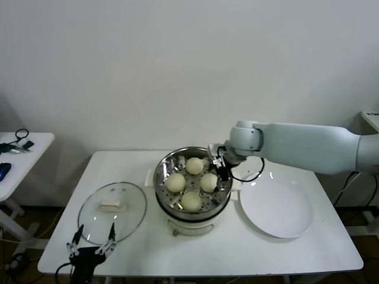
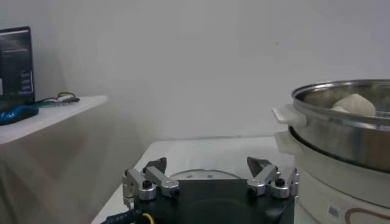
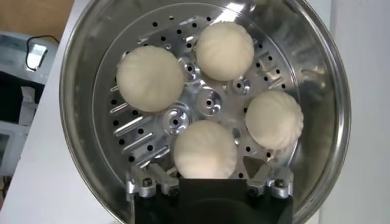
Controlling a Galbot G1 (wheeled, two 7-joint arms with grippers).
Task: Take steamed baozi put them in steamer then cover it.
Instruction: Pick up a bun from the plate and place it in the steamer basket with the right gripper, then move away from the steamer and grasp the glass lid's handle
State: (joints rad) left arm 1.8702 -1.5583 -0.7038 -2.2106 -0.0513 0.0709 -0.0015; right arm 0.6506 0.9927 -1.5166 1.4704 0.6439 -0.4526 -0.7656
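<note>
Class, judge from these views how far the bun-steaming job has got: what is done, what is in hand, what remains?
Done: all four baozi sit on the perforated tray in the steamer, and the white plate is bare. In hand: the right gripper hangs open over the steamer's rim, holding nothing. Left: the cover lies on the table beside the steamer, with the open left gripper near it.

White table [image 1: 177, 248], empty white plate [image 1: 276, 209] on it, side table [image 1: 26, 155] holding cables
</note>
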